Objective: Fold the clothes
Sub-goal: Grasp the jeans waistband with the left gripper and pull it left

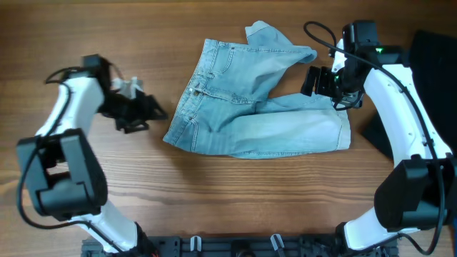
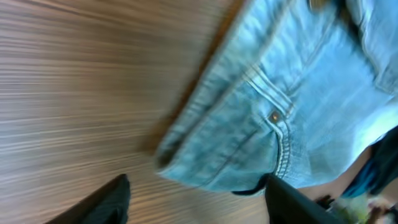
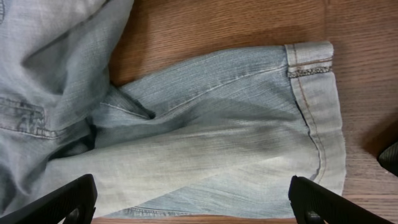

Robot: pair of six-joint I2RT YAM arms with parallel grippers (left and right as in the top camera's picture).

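The light blue denim shorts (image 1: 250, 107) lie crumpled on the wooden table's middle, waistband to the left, one leg stretched right, the other folded up at the back. My left gripper (image 1: 146, 114) is open and empty, just left of the waistband; its view shows the waistband corner and a rivet (image 2: 273, 116). My right gripper (image 1: 318, 81) is open and empty above the right leg; its view shows the leg and its hem (image 3: 314, 93).
A dark, stiff object lies at the table's right edge, partly under my right arm. Bare wood table (image 1: 228, 193) spreads in front of the shorts and to the left.
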